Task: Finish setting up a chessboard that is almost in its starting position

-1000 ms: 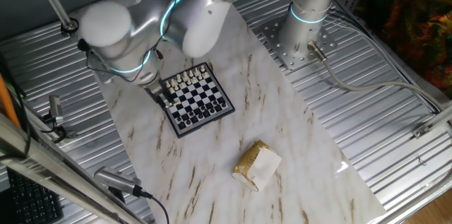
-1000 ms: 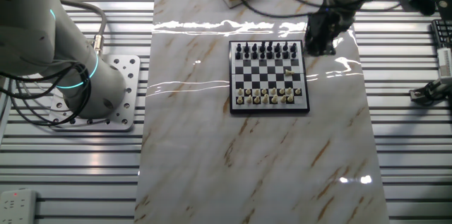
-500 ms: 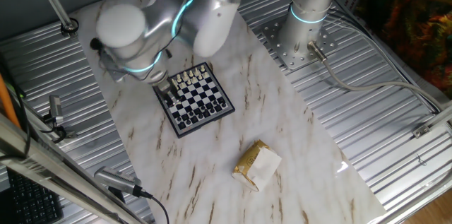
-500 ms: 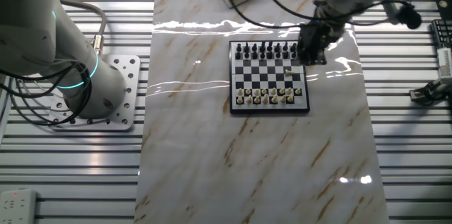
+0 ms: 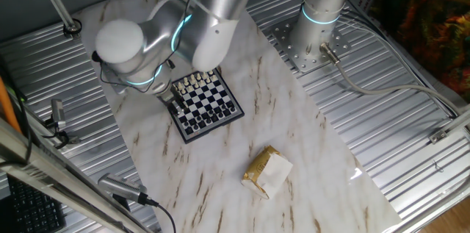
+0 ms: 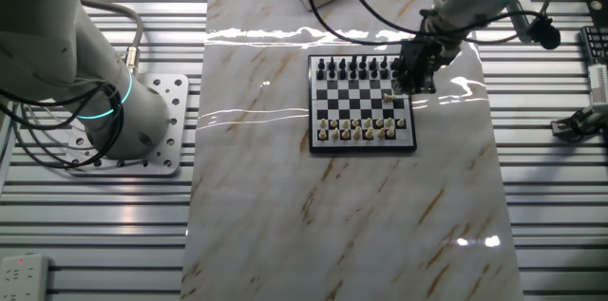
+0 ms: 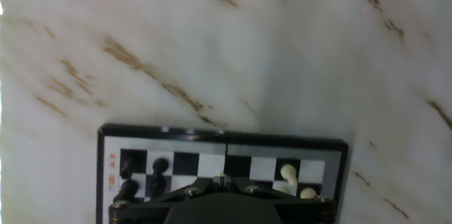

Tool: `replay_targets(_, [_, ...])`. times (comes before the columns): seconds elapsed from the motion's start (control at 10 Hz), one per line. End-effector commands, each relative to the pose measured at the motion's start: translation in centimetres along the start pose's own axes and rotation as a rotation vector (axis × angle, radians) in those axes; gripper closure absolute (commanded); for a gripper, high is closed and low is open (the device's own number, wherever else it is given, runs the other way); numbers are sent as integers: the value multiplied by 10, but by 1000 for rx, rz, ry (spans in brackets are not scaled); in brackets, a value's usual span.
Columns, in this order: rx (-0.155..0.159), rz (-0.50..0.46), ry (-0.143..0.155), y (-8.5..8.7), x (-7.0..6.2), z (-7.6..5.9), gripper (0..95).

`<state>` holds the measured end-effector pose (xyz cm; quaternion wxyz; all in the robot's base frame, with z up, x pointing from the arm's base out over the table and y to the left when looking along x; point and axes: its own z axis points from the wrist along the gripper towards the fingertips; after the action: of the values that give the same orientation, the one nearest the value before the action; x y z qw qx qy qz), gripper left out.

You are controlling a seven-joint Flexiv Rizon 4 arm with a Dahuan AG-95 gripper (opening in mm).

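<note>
The small black-and-white checkered chessboard (image 6: pixel 362 103) sits mid-way along the white marble-patterned tabletop (image 6: pixel 342 216). The dark two-finger gripper (image 6: pixel 414 65) hangs over its edge; its fingers are closed, and the hand view crops the board.

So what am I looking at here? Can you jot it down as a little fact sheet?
surface: marble-patterned table
game: chessboard, black row on one side, white row opposite
stray piece: white piece lying on its side alone ahead of its row
robot hand: gripper over the board's edge near that piece
jaws: closed
other item: tan-and-white packet lying apart from the board
</note>
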<state>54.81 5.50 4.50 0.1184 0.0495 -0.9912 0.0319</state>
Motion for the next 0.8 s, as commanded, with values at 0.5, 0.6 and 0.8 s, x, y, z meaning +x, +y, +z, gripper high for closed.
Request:
replay_targets(0.5, [-21,64,59,-12,-9,-2,950])
replay_targets(0.6, [-39,83,71,-12,-10,-3,950])
replay_targets(0.8, [-64,103,84,-12,-10,-3,950])
